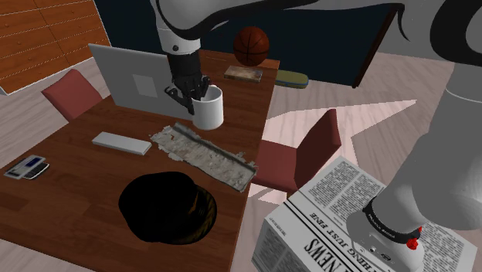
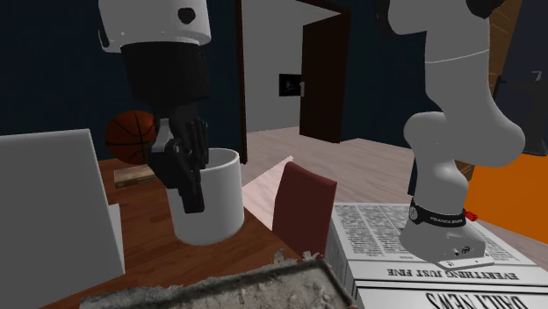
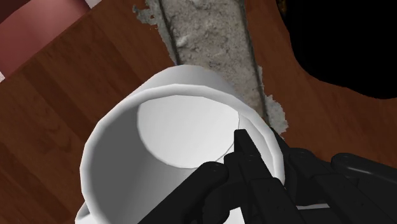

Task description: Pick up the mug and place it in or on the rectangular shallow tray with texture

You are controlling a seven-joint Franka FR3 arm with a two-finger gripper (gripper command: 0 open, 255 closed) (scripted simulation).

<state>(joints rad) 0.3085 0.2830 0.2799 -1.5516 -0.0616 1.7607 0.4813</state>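
White and smooth, the mug [image 1: 210, 110] sits in my black end effector [image 1: 193, 100], which is clamped on its wall: one finger reaches down inside the rim and the other presses the outside. The arm drops from the shoulder view's top edge with its wrist pointing almost straight down, over the far part of the wooden surface [image 1: 77, 193], just in front of a pale grey laptop [image 1: 127, 77]. The mug leans a little in the grip; I cannot tell whether its base touches the wood.

Grey, rough and crumbly at its edges, the shallow rectangular tray [image 1: 208, 157] lies flat on the surface near the mug, on the side toward the stand [image 1: 324, 232]. The stand is a box printed like newspaper. An orange, ribbed basketball [image 1: 251, 46] rests at the surface's far edge. A dark red chair [image 1: 309, 151] stands beside the surface.
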